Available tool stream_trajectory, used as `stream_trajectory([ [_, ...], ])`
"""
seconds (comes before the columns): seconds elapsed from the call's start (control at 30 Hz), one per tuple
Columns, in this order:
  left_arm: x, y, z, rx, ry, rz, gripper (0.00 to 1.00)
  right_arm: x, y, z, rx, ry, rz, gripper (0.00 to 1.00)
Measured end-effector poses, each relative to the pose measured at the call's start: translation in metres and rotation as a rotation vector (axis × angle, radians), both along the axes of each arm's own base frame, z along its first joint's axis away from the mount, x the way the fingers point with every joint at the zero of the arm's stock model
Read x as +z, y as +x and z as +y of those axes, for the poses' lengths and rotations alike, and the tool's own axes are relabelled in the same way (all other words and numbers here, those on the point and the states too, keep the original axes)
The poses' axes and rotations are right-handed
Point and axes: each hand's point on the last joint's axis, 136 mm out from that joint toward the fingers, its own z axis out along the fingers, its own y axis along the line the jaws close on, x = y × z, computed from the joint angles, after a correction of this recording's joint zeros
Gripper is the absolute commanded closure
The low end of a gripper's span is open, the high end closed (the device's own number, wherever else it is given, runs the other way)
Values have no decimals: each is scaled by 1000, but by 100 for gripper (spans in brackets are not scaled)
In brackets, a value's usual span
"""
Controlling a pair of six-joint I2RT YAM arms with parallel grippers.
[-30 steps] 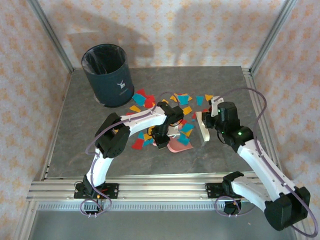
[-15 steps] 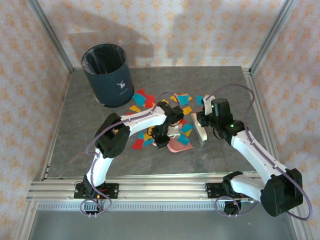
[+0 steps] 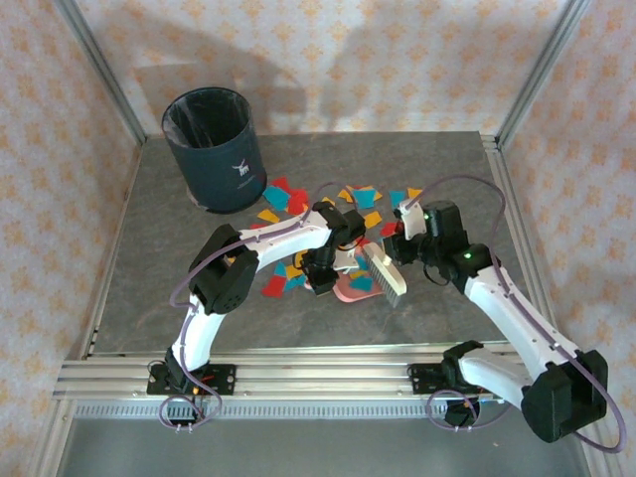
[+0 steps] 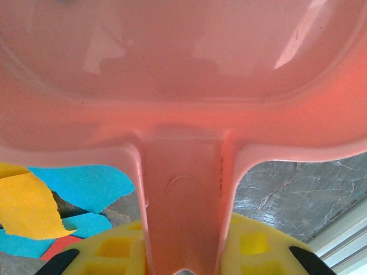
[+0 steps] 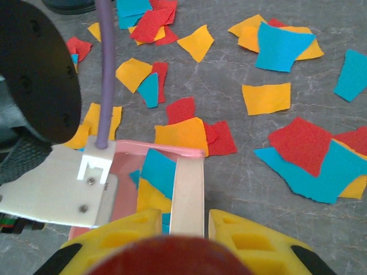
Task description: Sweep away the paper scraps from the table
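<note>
Right gripper (image 5: 184, 220) clamps the brush (image 3: 388, 278), its long axis seemingly diagonal beside the dustpan (image 3: 346, 292) among paper scraps (image 5: 285, 41).

I see glossy pink plastic in the dustpan (image 4: 183, 86) (light glints off it). The paper scraps (image 5: 281, 43) look matt and faintly fibrous, the counter (image 5: 229, 74) smooth marbled stone, the brush (image 5: 188, 195) pale bare wood, the rails (image 3: 298, 380) brushed metal.
</note>
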Motion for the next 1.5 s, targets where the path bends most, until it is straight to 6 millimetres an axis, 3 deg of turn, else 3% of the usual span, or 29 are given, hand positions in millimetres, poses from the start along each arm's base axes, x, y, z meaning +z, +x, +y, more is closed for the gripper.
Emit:
stream_trajectory([
  [0.2, 1, 0, -1, 1, -6, -1, 100, 17, 1, -15, -78, -24, -74, 100],
  [0.43, 7, 11, -15, 33, -45, -30, 100, 37, 18, -57, -309, -118, -194, 100],
  [0.73, 4, 30, -32, 89, -72, -36, 100, 31, 48, -115, -596, -275, -228, 100],
  [0.9, 0, 33, -37, 96, -73, -32, 100, 22, 64, -130, -647, -297, -219, 100],
  [1.07, -2, 36, -41, 109, -78, -25, 100, 14, 83, -129, -624, -318, -214, 100],
  [1.27, -6, 37, -44, 116, -75, -18, 100, 0, 100, -112, -517, -334, -192, 100],
  [1.5, -7, 36, -44, 116, -74, -11, 100, -7, 99, -82, -332, -281, -159, 100],
])
